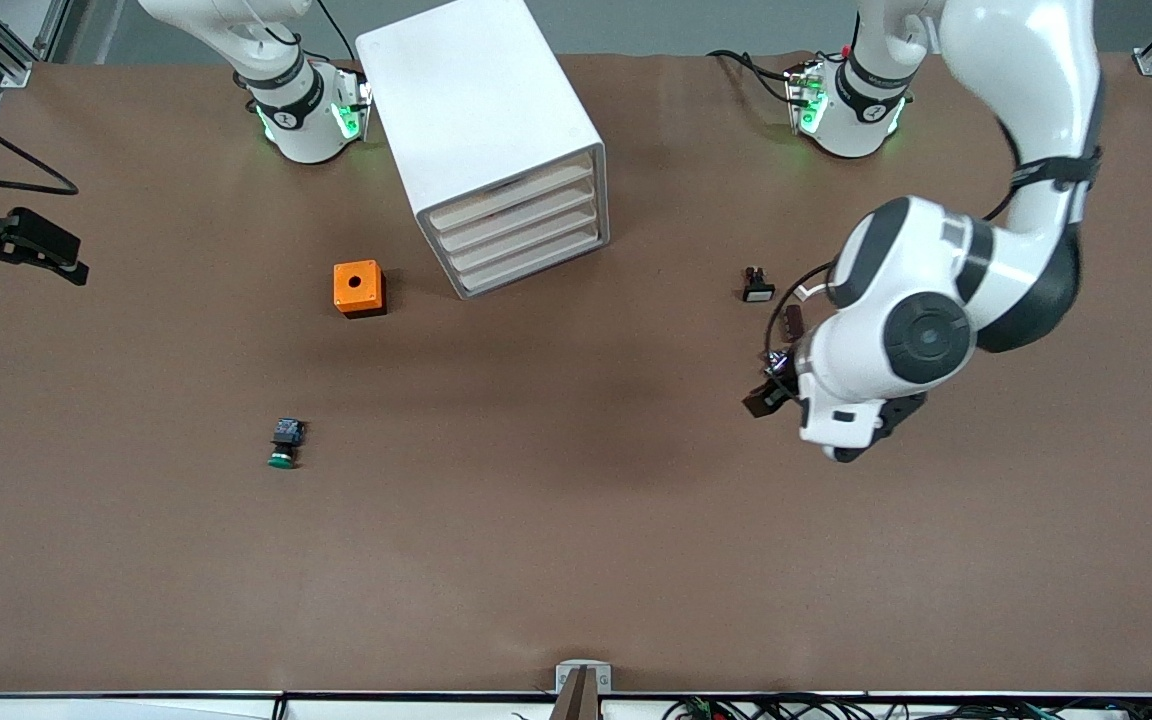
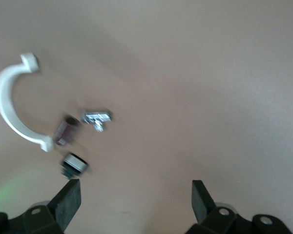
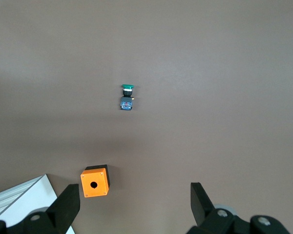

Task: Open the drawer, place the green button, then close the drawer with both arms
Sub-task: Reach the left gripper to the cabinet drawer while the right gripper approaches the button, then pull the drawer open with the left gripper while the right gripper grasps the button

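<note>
The white cabinet [image 1: 481,110] stands near the robots' bases, and all four of its pale-fronted drawers [image 1: 526,255] are shut. The green-capped button [image 1: 284,443] lies on its side on the brown table, nearer the front camera than the cabinet, toward the right arm's end. It also shows in the right wrist view [image 3: 127,96]. My right gripper [image 3: 134,197] is open and empty, high over the table, with the button well ahead of its fingers. My left gripper [image 2: 136,195] is open and empty over the table near some small parts, toward the left arm's end; the left arm [image 1: 926,335] hangs there.
An orange box with a hole [image 1: 359,288] [image 3: 94,182] sits beside the cabinet's front corner [image 3: 24,195]. A small black-and-white part [image 1: 757,285] [image 2: 74,164] lies close to one left finger [image 2: 68,200]. A white curved clip [image 2: 7,105], a brown piece [image 2: 66,131] and a metal piece [image 2: 97,117] show nearby.
</note>
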You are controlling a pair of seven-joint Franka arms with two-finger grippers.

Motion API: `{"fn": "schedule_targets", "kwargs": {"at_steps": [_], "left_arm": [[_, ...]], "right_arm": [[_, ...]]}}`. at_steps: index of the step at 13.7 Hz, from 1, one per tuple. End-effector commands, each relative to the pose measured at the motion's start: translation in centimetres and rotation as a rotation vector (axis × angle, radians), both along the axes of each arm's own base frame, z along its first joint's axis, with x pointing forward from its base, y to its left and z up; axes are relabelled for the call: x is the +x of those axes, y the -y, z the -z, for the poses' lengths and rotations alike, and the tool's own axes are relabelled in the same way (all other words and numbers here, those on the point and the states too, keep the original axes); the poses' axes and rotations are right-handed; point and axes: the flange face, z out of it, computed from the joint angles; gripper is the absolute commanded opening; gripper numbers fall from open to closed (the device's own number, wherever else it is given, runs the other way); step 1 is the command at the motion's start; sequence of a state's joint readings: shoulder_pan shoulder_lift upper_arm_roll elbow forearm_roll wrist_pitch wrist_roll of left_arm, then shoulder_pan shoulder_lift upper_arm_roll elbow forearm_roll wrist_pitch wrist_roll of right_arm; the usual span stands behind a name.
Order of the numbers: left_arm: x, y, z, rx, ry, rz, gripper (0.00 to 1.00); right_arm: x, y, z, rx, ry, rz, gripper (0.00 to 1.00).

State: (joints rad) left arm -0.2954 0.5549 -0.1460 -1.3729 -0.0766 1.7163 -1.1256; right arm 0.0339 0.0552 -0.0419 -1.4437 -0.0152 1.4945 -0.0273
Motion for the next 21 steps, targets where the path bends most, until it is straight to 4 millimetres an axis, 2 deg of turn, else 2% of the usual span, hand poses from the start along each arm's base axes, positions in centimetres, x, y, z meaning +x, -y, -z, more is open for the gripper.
{"fn": "schedule_targets", "kwargs": {"at_steps": [1,3,5,7,9,11,13,15,17,19,20,21], "left_arm": [[0.0,3.5,3.2,0.009,-0.034,-0.178,1.00],[-1.2,6.4,6.4,0.015,-0.130,-0.379,1.00],[-3.0,9.6,9.3,0.032,-0.199,-0.477,1.00],[-4.0,11.9,10.9,0.027,-0.260,-0.614,1.00],[-5.0,13.8,11.6,-0.014,-0.406,-0.763,1.00],[-6.5,15.7,13.2,-0.013,-0.515,-0.838,1.00],[-8.4,17.9,15.6,0.036,-0.627,-0.937,1.00],[-10.5,20.0,17.2,0.079,-0.700,-0.984,1.00],[-11.9,21.6,18.2,0.100,-0.785,-1.036,0.91],[-12.4,22.0,18.4,0.118,-0.847,-1.084,0.91],[-13.2,22.7,18.6,0.147,-0.866,-1.095,0.87],[-14.1,23.4,19.1,0.182,-0.887,-1.118,0.73]], "right_arm": [[-0.2,0.4,-0.7,-0.015,0.012,0.001,1.00],[-0.1,0.5,-0.6,-0.016,0.013,0.005,1.00],[0.4,0.2,0.2,-0.016,0.004,0.000,1.00],[1.4,-0.4,0.7,-0.006,0.035,-0.008,1.00],[3.4,-2.4,3.9,-0.007,0.005,-0.034,1.00],[5.6,-3.9,6.7,-0.005,0.026,-0.055,1.00],[6.2,-4.8,8.4,-0.005,0.005,-0.070,1.00],[7.3,-5.5,11.8,-0.009,-0.049,-0.092,1.00],[8.4,-6.3,16.7,-0.034,-0.124,-0.098,1.00],[9.5,-6.6,20.7,-0.054,-0.148,-0.105,1.00],[9.9,-6.4,22.5,-0.053,-0.136,-0.103,1.00],[10.0,-6.4,24.1,-0.051,-0.104,-0.099,1.00]]}}
